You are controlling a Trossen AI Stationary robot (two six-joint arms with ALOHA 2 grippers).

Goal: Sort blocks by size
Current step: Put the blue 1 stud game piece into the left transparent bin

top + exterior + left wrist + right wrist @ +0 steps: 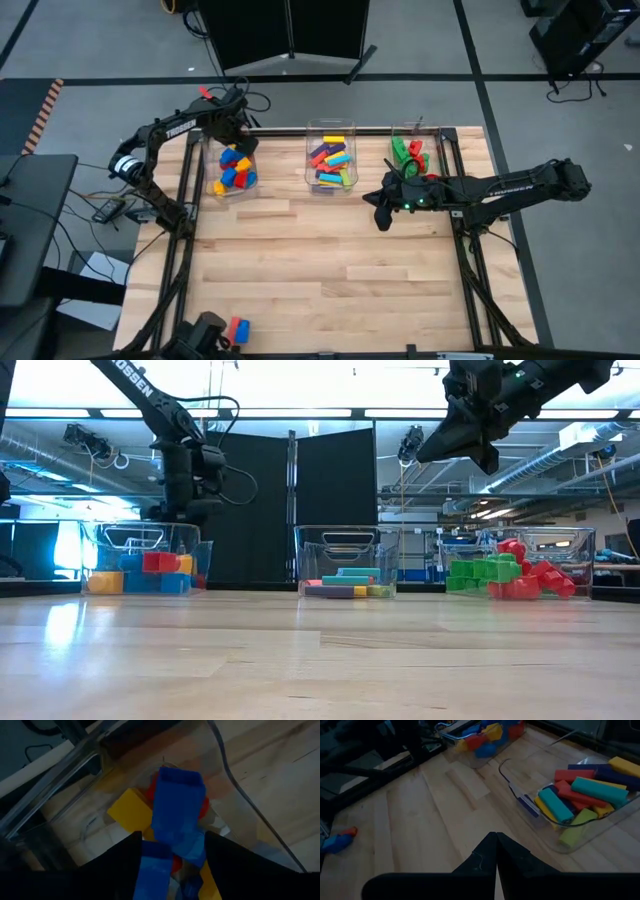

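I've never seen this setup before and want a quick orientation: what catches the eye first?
Three clear bins of bright blocks line the table's far edge: the left bin, middle bin and right bin. The left pincer hovers over the left bin with a blue block below its fingers. A few stray blocks lie at the near left corner.

Tabletop (pixel 330 270): pale wood planks, smooth, with a soft sheen seen in the low view. Three bins (pixel 331 160): clear glossy plastic, ranged toward 12 o'clock. Blocks (pixel 235 170): smooth coloured plastic, slightly glossy. Frame rails (pixel 186 200) at 9 and 3 o'clock: dark matt metal. Arms (pixel 520 185): dark matt casing. Floor (pixel 100 50): grey, matt.
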